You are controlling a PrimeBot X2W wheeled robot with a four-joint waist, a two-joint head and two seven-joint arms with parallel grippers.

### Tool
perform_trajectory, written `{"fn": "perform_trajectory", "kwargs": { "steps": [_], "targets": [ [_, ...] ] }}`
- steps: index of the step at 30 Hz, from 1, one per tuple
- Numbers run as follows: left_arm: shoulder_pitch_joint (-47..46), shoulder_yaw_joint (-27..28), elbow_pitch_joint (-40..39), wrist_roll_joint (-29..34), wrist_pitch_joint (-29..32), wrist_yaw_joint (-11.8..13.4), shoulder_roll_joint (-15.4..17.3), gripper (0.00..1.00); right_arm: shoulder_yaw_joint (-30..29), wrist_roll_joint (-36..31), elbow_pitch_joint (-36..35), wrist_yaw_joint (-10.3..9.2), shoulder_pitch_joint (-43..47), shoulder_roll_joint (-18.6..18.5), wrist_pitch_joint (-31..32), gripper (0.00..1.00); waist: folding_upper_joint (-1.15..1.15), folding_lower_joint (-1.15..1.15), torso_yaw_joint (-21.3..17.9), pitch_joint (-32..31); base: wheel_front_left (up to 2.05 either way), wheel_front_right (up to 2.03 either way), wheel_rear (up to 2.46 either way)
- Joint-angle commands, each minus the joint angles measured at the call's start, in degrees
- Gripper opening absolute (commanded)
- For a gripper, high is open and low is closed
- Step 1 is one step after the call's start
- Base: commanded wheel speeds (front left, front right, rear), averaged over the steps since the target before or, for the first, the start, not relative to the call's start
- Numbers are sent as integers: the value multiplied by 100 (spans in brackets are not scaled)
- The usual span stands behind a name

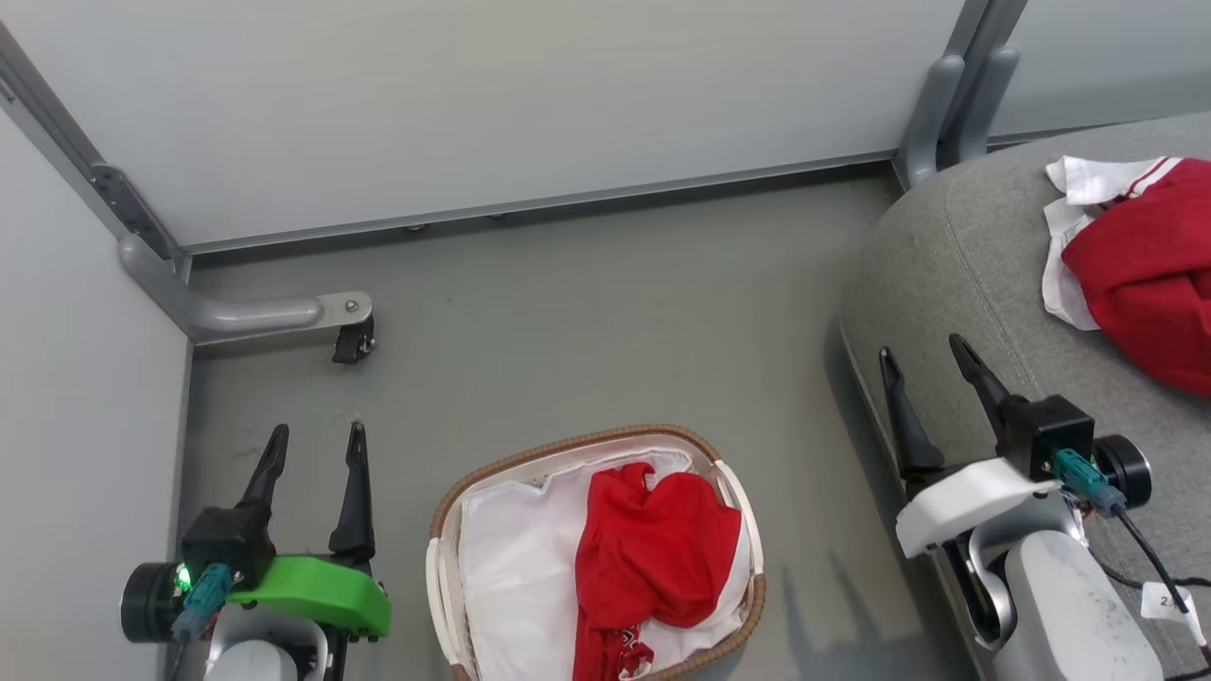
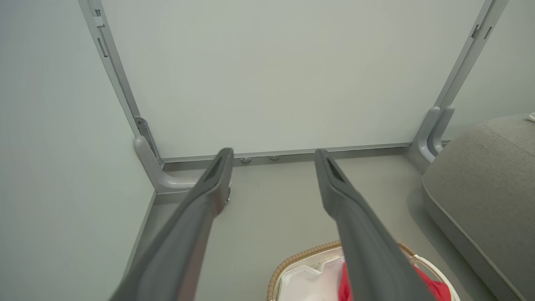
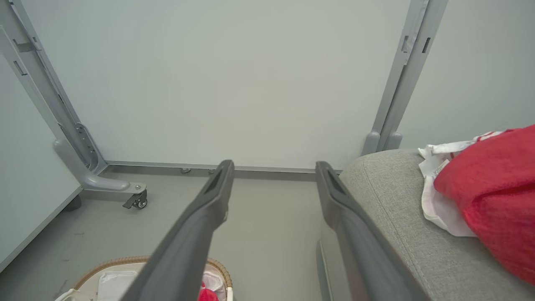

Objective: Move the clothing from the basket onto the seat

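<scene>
The left gripper (image 1: 318,430) and right gripper (image 1: 920,346) hover, fingers wide and empty. Best to pinch the clothing (image 1: 653,549) at its bunched top in the basket (image 1: 568,445), avoiding the white liner (image 1: 511,558).

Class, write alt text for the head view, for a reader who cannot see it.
A red garment lies crumpled in a white-lined basket on the grey floor, while another red and white garment already rests on the grey seat at right. The left end effector and right end effector flank the basket, both open and empty.
</scene>
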Motion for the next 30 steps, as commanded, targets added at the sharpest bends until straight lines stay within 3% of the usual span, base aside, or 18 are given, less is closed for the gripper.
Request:
{"fn": "perform_trajectory", "kwargs": {
  "steps": [1, 13, 30],
  "targets": [
    [-184, -76, -7, -53, -4, 2, 81, 100, 52, -27, -50, -8, -146, -9, -27, 100, 0, 0, -112, 223, 0, 0, 0],
    [-1251, -945, 191, -531, -5, 2, 341, 100, 447, 197, -529, -8, -936, 3, -27, 100, 0, 0, -600, 1537, 0, 0, 0],
    [-2936, -2109, 854, -1170, -4, 2, 971, 100, 971, 410, -1211, -8, -1503, 10, -27, 100, 0, 0, -1318, 3268, 0, 0, 0]
  ]
}}
